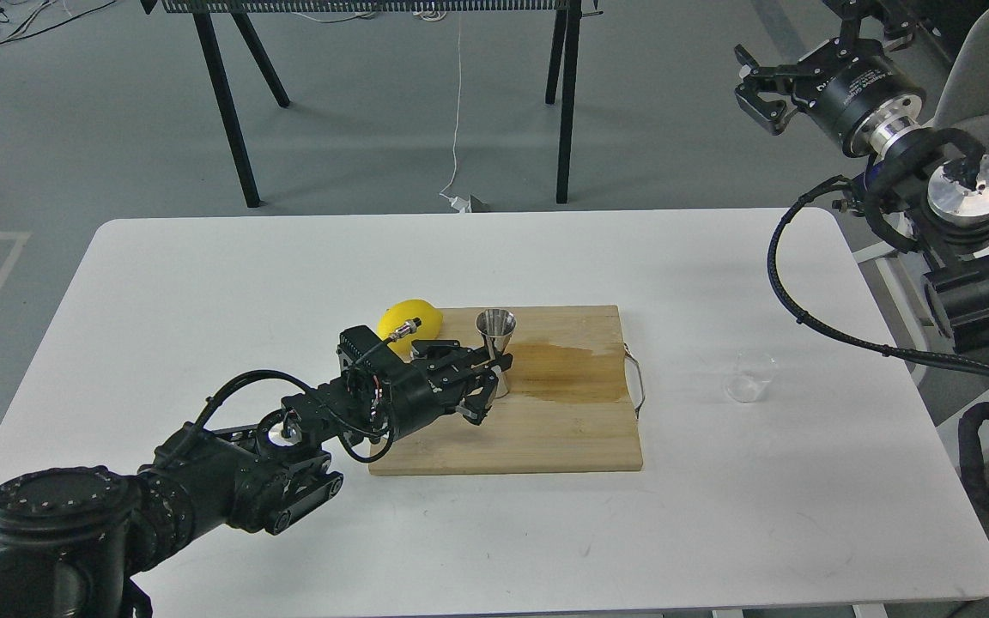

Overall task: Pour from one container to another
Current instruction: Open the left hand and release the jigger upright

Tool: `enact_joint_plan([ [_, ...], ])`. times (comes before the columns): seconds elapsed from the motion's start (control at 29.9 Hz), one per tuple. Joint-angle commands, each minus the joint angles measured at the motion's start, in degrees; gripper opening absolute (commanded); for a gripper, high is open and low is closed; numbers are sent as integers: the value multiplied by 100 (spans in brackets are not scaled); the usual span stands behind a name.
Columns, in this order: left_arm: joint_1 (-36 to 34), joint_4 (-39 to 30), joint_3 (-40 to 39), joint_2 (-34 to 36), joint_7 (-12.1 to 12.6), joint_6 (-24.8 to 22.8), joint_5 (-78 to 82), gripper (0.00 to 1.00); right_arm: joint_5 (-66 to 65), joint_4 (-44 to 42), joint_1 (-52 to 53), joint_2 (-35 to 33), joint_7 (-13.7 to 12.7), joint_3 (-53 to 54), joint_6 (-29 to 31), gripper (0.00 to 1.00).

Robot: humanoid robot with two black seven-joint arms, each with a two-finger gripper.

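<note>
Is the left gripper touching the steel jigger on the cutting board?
Cannot tell. In the head view the left gripper has nearly closed fingers either side of the jigger at its lower cone, but overlap hides any contact or gap.

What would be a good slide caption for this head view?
Left gripper at the steel jigger on a wet cutting board; glass cup waits right, right gripper raised.
</note>
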Motion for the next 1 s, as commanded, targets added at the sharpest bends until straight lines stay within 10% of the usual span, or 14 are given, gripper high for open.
enact_joint_plan([
  [0.0,0,0,0,0,0,0,0,26,0,0,0,-7,-2,5,0,99],
  [0.97,9,-175,-17,0,0,0,-9,56,0,26,-18,1,6,5,0,99],
])
